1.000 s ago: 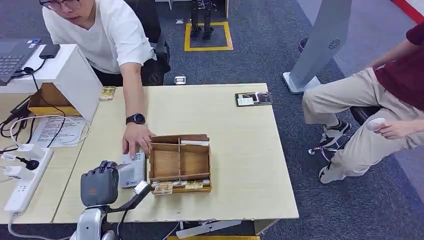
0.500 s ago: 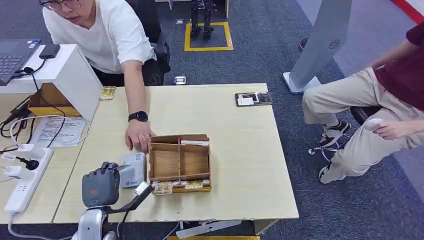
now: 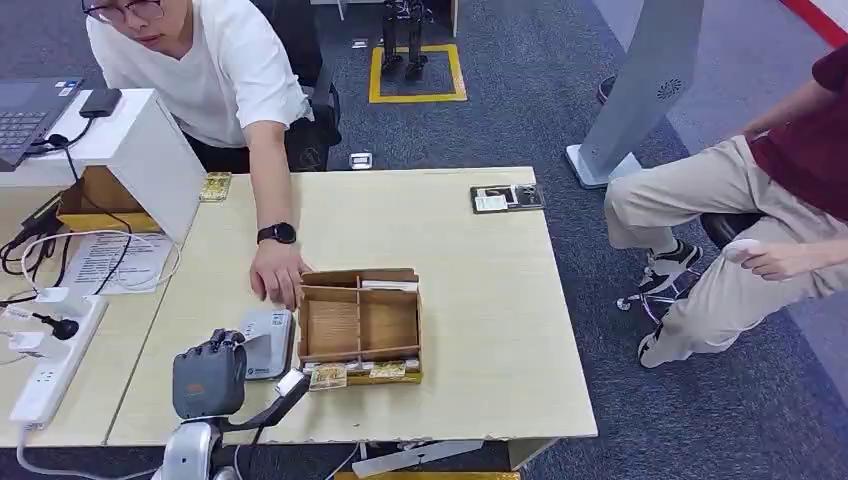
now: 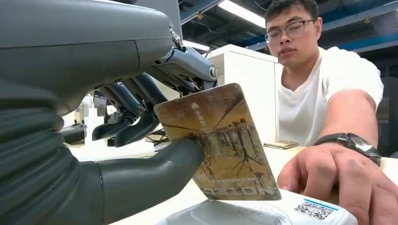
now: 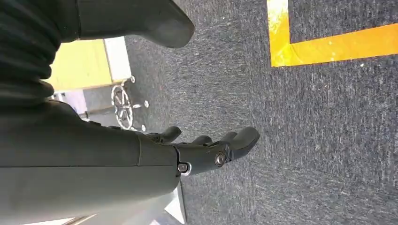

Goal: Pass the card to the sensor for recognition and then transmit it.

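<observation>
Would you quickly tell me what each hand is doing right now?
Left hand: holding the card above the white sensor.
Right hand: holding nothing, fingers apart, hanging over the floor.

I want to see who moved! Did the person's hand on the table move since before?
Yes. The person's hand was on the white sensor a second ago; it has pulled back to the far corner of the wooden box.

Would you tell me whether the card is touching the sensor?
Touching, apparently: the left wrist view shows the card meeting the sensor with its lower edge, no gap visible.
</observation>
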